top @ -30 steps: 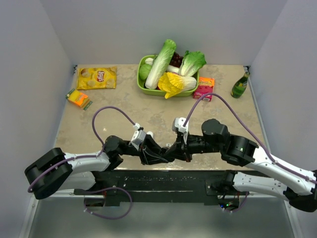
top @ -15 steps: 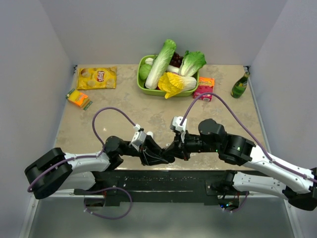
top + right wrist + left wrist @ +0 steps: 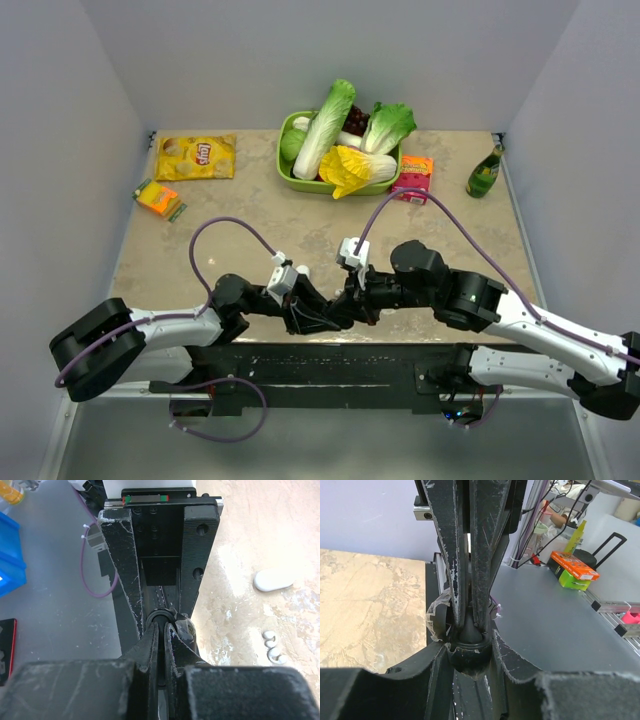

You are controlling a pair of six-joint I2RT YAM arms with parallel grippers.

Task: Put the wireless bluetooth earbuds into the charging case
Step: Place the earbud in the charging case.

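Seen from above, the left gripper (image 3: 312, 314) and right gripper (image 3: 338, 306) are being brought tip to tip over the near edge of the table (image 3: 450, 220). In the left wrist view, a small dark rounded object (image 3: 470, 655) is being pinched by the left jaws, while the right jaws are being pressed together just above it. In the right wrist view, the charging case (image 3: 272, 580) is being shown lying on the table on the grippers' far side, touched by neither, with small white pieces (image 3: 272, 647) near it.

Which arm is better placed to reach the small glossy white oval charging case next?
Right, probably: the white oval case lies ahead of the right end effector, while the left end effector holds a black round piece.
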